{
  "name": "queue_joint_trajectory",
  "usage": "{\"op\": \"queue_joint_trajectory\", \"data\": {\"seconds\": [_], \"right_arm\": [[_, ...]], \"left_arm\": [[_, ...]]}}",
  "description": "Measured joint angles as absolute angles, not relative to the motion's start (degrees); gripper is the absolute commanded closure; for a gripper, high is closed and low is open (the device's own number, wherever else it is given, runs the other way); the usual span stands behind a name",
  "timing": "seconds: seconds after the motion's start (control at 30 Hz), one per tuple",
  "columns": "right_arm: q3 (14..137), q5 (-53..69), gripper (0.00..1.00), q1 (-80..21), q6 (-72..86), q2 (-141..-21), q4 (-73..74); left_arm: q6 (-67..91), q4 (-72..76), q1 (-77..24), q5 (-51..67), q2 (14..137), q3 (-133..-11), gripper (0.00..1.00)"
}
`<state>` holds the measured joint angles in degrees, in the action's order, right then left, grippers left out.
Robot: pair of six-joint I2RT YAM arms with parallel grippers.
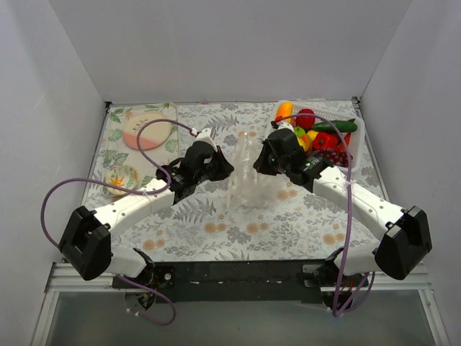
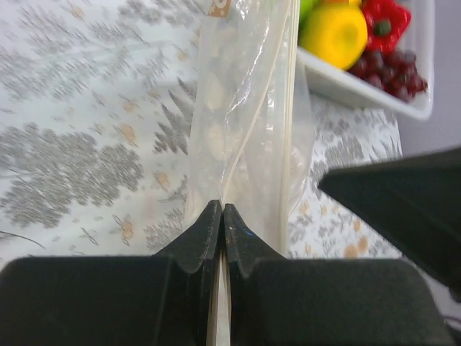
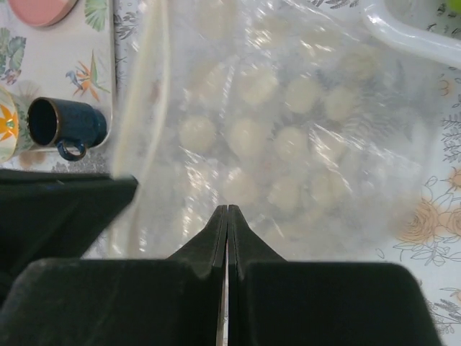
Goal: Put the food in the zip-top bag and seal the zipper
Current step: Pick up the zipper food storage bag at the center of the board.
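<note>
Bag [image 1: 245,176]: held upright over mid-table [image 1: 216,232], pinched by the left gripper only. Left gripper [image 2: 222,210]: clenched on the bag's edge. Right gripper [image 3: 227,210]: shut in front of the dotted film opposite. Zipper [image 2: 285,144]: apparently the pale strip running straight away from the left gripper; whether the mouth gapes cannot be told. Food [image 1: 317,133]: piled in the basket [image 1: 359,144], far-right of the bag and just beyond the right gripper. The right arm is judged the nearer for fetching it.
</note>
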<state>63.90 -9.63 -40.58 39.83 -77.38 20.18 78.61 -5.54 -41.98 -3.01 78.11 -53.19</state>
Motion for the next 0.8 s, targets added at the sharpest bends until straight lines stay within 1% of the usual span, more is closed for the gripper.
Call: {"op": "queue_joint_trajectory", "data": {"seconds": [0.1,0.13,0.2,0.23,0.33,0.43,0.53,0.8], "right_arm": [[65.5,-11.2,0.99,-40.6,38.4,-77.3,23.1],[66.2,-11.7,0.95,-40.6,37.9,-77.3,23.9],[67.7,-12.0,0.81,-40.6,37.2,-77.2,24.7],[68.7,-11.8,0.7,-40.6,37.0,-77.3,25.2],[72.2,-10.3,0.61,-40.8,36.4,-78.0,25.1],[75.3,-9.0,0.58,-42.1,36.3,-80.4,24.0],[77.3,-8.2,0.58,-43.2,36.4,-83.8,23.4],[77.9,-7.7,0.58,-43.8,36.5,-88.9,22.4]], "left_arm": [[76.9,-10.0,-39.9,-8.1,77.6,-58.3,1.0],[76.0,-10.6,-39.2,-9.3,77.1,-59.4,1.0],[74.5,-11.2,-38.4,-10.6,75.7,-60.8,1.0],[73.8,-11.5,-38.3,-10.9,75.1,-61.3,1.0],[72.5,-11.6,-38.4,-10.7,74.0,-62.0,1.0],[72.2,-12.2,-38.4,-10.0,74.3,-62.0,1.0],[72.2,-12.7,-38.5,-9.9,74.7,-62.0,1.0],[72.2,-13.2,-38.5,-9.8,75.5,-62.0,1.0]]}}
